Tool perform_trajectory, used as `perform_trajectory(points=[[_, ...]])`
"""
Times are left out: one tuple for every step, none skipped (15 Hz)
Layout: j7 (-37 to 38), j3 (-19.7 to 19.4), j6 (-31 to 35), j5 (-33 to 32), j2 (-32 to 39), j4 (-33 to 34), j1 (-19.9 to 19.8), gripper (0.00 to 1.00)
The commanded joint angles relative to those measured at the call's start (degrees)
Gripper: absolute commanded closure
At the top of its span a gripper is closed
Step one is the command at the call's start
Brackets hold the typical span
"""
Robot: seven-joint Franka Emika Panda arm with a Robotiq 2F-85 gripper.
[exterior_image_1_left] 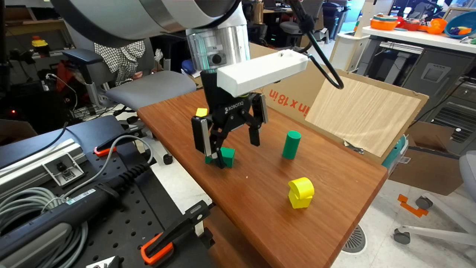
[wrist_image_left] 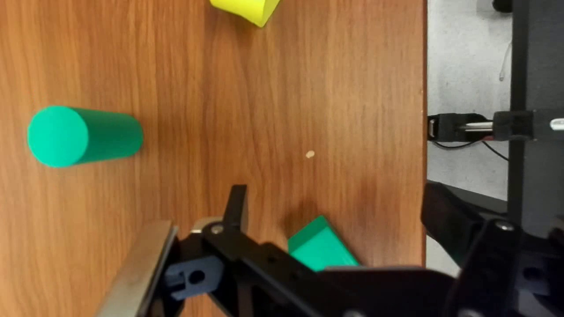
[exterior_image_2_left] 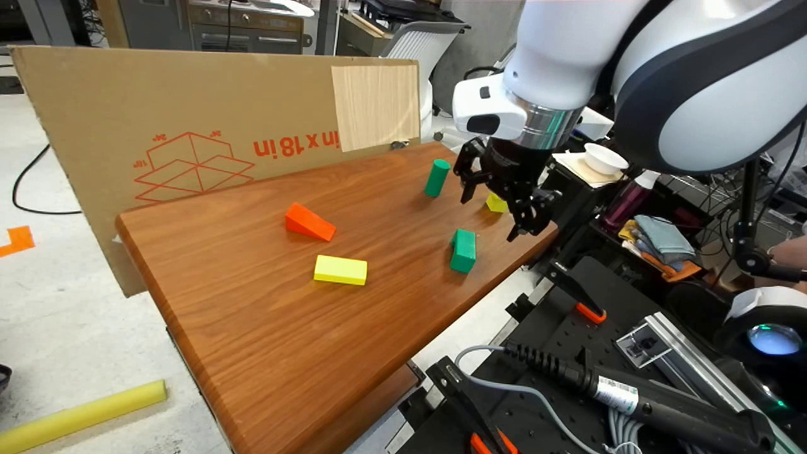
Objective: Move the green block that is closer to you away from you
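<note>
The green block (exterior_image_1_left: 228, 158) lies flat on the wooden table near its long edge by the black bench. It also shows in an exterior view (exterior_image_2_left: 463, 251) and in the wrist view (wrist_image_left: 324, 248), where the gripper hides its lower part. My gripper (exterior_image_1_left: 238, 153) is open, with nothing between its fingers, and is above the table. One finger overlaps the green block in that exterior view. In an exterior view the gripper (exterior_image_2_left: 490, 216) appears up and to the right of the block. In the wrist view, the block lies between and below the spread fingers (wrist_image_left: 335, 193).
An upright green cylinder (exterior_image_1_left: 291, 145) stands near the cardboard side (exterior_image_2_left: 189, 113). A yellow piece (exterior_image_1_left: 300, 192) and another yellow block (exterior_image_1_left: 202, 112) are on the table (exterior_image_2_left: 265, 353). An orange wedge (exterior_image_2_left: 309, 222) shows in an exterior view. Clamps (exterior_image_1_left: 174, 232) grip the bench edge.
</note>
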Motion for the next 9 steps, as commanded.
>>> perform_trajectory(points=[[-11.0,1.5,3.9,0.0,-0.2,-2.1,-2.2,0.00],[-13.7,1.7,3.9,-0.1,-0.1,-2.3,-2.1,0.00],[-16.2,2.0,3.9,-0.2,-0.1,-2.5,-1.8,0.00],[-18.3,2.1,4.0,-0.5,-0.2,-2.8,-1.4,0.00],[-20.0,2.3,4.0,-1.2,-0.2,-3.1,-0.8,0.00],[-21.9,2.5,4.0,-1.6,-0.2,-3.2,-0.4,0.00],[-23.6,2.7,4.0,-2.1,-0.1,-3.3,0.1,0.00],[-25.5,2.9,4.0,-2.6,0.2,-3.3,0.5,0.00],[-27.1,2.9,3.9,-3.3,0.5,-3.1,1.1,0.00]])
